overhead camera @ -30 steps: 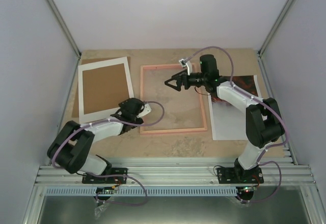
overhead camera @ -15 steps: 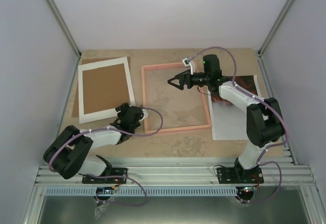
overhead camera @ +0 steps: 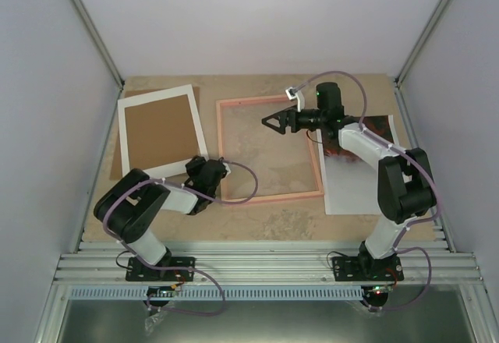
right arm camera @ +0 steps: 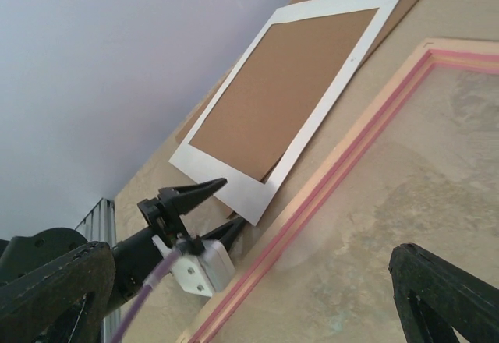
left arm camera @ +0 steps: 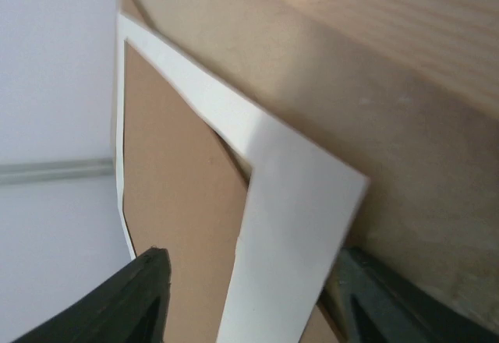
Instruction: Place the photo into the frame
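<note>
The pink frame (overhead camera: 272, 197) lies flat at mid-table with a clear pane; its left rail (right arm camera: 351, 152) also shows in the right wrist view. The photo (overhead camera: 352, 185) lies to its right, red and dark at the far end, partly under the right arm. My right gripper (overhead camera: 267, 121) (right arm camera: 253, 296) hovers open over the frame's far part with nothing in it. My left gripper (overhead camera: 201, 162) (left arm camera: 251, 281) (right arm camera: 232, 201) sits low at the near right corner of a white-bordered sheet (overhead camera: 160, 131) (left arm camera: 296, 226), jaws apart above and below that corner.
The white-bordered sheet (right arm camera: 292, 97) with a brown centre rests on a brown backing board (overhead camera: 131, 93) at the left. Side walls stand close on both sides. An aluminium rail (overhead camera: 265, 265) runs along the near edge by the arm bases.
My left gripper stayed at the white-bordered sheet's near corner, and its jaws narrowed. The frame slid slightly right. My right gripper drifted slightly right.
</note>
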